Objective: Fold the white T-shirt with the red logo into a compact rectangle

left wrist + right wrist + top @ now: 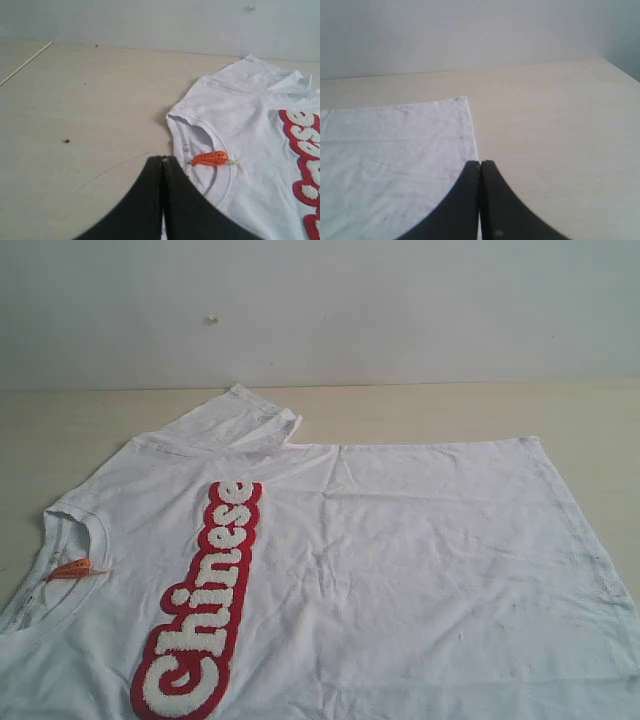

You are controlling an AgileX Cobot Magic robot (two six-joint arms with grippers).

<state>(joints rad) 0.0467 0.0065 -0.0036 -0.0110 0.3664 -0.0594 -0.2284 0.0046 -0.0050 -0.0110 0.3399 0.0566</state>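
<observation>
The white T-shirt (400, 560) lies spread flat and wrinkled on the table, collar (60, 540) to the left and hem to the right. One short sleeve (245, 412) points toward the wall. The red logo (205, 605) with white letters runs across the chest. A small orange neck tag (210, 158) sits inside the collar. My left gripper (162, 160) is shut and empty, held high, well back from the collar on my side. My right gripper (480, 164) is shut and empty above the hem side edge, near the shirt's corner (462, 102). Neither gripper shows in the exterior view.
The shirt rests on a pale wooden table (450, 410) that ends at a plain light wall (400, 310). A small dark speck (66, 141) lies on bare table left of the collar. Bare table (560, 130) stretches beyond the hem.
</observation>
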